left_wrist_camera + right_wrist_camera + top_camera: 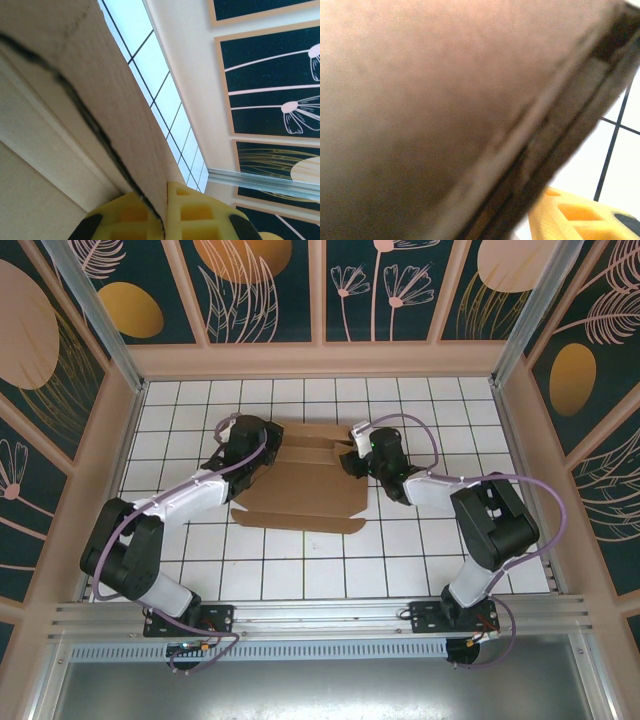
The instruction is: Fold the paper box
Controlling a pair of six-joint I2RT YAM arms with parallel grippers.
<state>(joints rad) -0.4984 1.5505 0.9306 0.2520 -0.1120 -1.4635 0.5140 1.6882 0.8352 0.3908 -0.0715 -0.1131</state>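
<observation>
Left fingers [192, 212] clench the paper box [300, 490] at 9 o'clock; right fingers [570, 215], at 3 o'clock, state unclear. Folding seems early: it lies mostly flat on the bench [300, 570].

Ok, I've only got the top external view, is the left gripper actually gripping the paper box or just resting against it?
Observer: On the left wrist view the left gripper is shut on an edge of the paper box, cardboard pinched between its yellow fingers.
Operator: And the other arm?
Observer: The right wrist view is blurred; one yellow finger of the right gripper sits close by the cardboard. I can't tell whether it grips.
</observation>
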